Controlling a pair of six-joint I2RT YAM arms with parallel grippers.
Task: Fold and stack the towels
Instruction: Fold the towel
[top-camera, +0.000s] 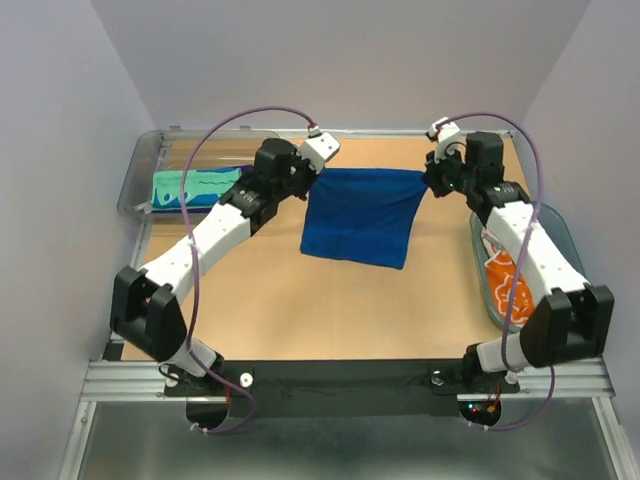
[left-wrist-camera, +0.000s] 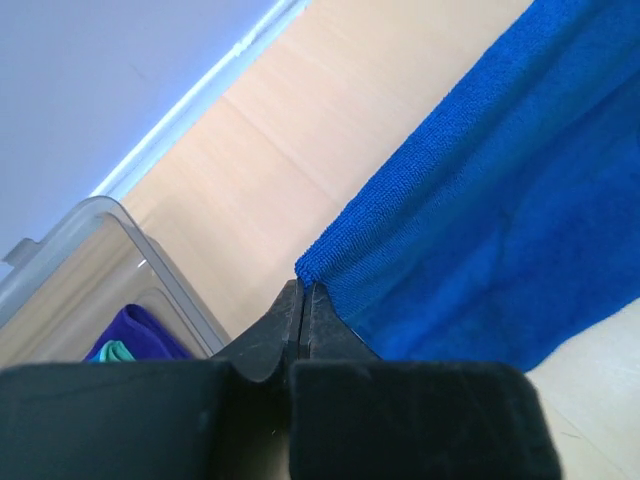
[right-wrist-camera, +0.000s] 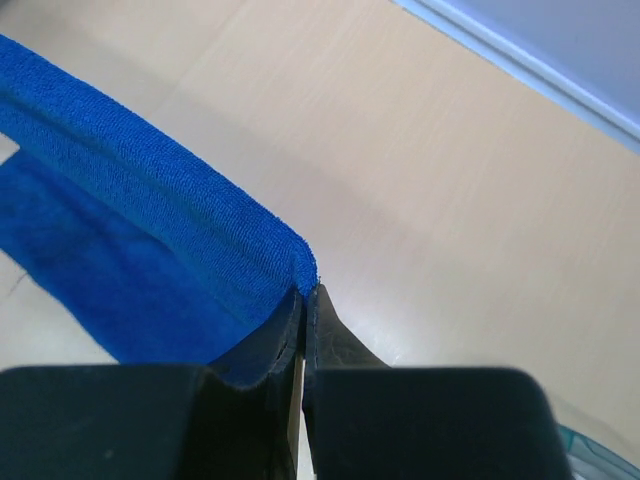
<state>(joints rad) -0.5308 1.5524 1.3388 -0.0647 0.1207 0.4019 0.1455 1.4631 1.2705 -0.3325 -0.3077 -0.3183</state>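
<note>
blue towel (top-camera: 360, 215) is hanging stretched out between the two arms over the middle-back part of the table (top-camera: 300, 310), top edge being pulled pretty taut and the rest draping down toward the near side, looks like the bottom end is lying on the wood but honestly can't tell for sure. left gripper (top-camera: 314, 174) is pinching the top left corner, fingers pressed tight together on the hem with just the corner poking out in the wrist view. right gripper (top-camera: 429, 179) is doing the same on the top right corner, fingers squeezed closed on the cloth. mint towel (top-camera: 195, 187) is sitting folded in the bin (top-camera: 140, 180) off to the left, and the purple towel (left-wrist-camera: 135, 335) is peeking out beside it in the left wrist view. flower towel (top-camera: 500, 275) is lying in the basket (top-camera: 560, 235) on the right edge, partly hiding behind the right arm
</note>
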